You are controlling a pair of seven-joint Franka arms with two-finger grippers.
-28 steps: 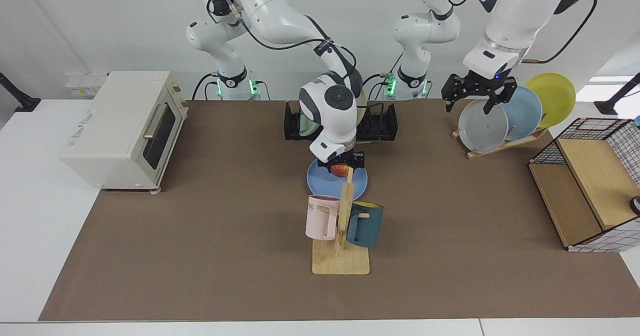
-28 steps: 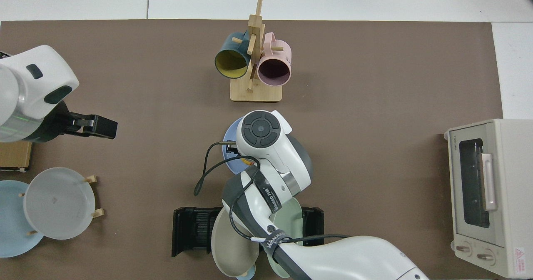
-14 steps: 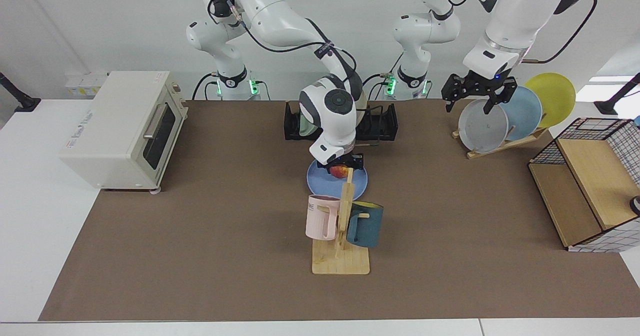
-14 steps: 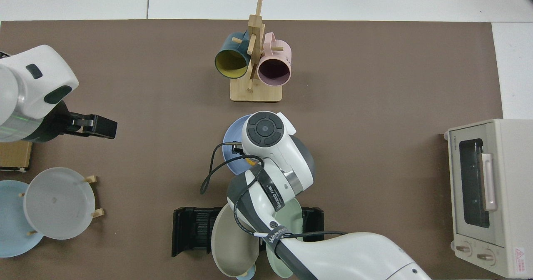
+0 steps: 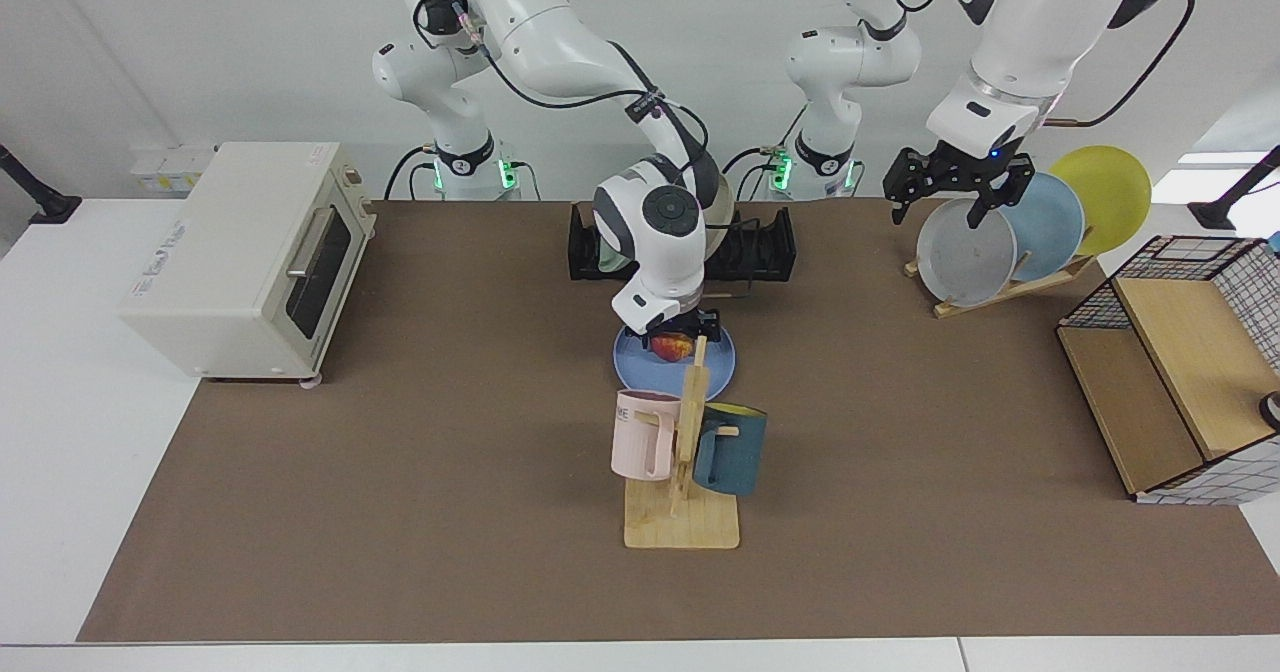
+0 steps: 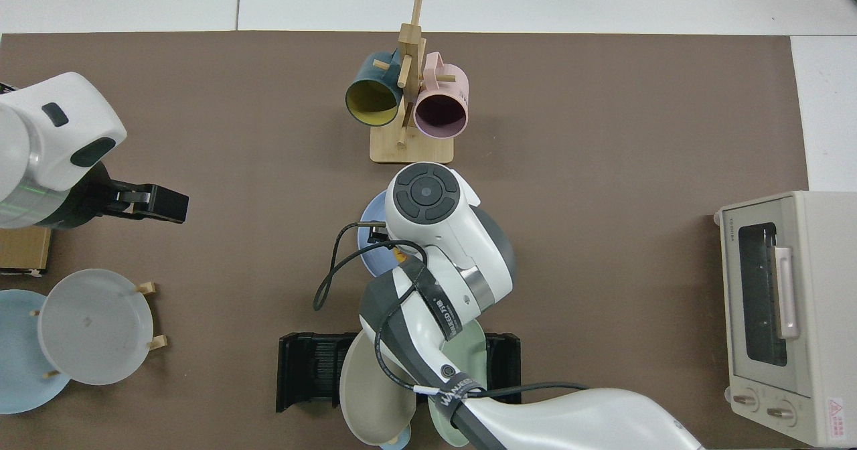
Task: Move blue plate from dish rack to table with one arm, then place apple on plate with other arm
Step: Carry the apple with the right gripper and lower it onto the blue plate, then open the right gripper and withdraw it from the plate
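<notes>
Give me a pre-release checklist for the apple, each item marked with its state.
1. Blue plate flat on the table, out of the dish rack: ok.
2. Apple over the plate: ok.
3. Apple resting on the plate: cannot tell.
4. Right end effector shut on the apple: ok.
5. Left end effector waiting by the wooden plate rack, apart from the plate: ok.
6. Mug stand close in front of the plate: not ok.

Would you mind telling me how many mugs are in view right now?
2. Both hang on the wooden mug stand in front of the blue plate: a pink mug and a dark blue mug, on opposite sides of its post. None appears hidden.
</notes>
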